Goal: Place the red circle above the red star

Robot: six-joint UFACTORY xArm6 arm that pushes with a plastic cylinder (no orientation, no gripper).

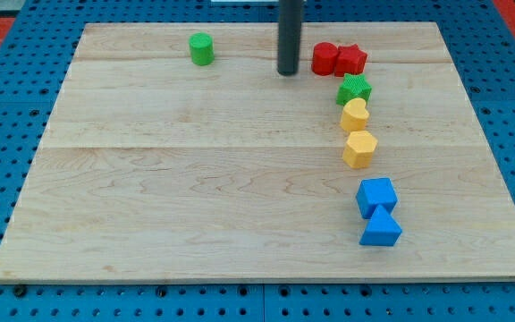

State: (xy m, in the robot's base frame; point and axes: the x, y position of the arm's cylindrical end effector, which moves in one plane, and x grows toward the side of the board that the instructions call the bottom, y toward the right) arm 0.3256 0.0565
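Observation:
The red circle (325, 58) sits near the view's top, touching the left side of the red star (350, 60). Both lie on the wooden board (195, 179). My tip (288, 72) rests on the board just left of the red circle, a small gap apart. The rod rises straight up out of the view's top.
A green star (354, 89) lies just below the red star. Below it, in a column, are a yellow heart (355, 114), a yellow hexagon (359, 148), a blue cube (376, 196) and a blue triangle (381, 227). A green cylinder (202, 48) stands at the top left.

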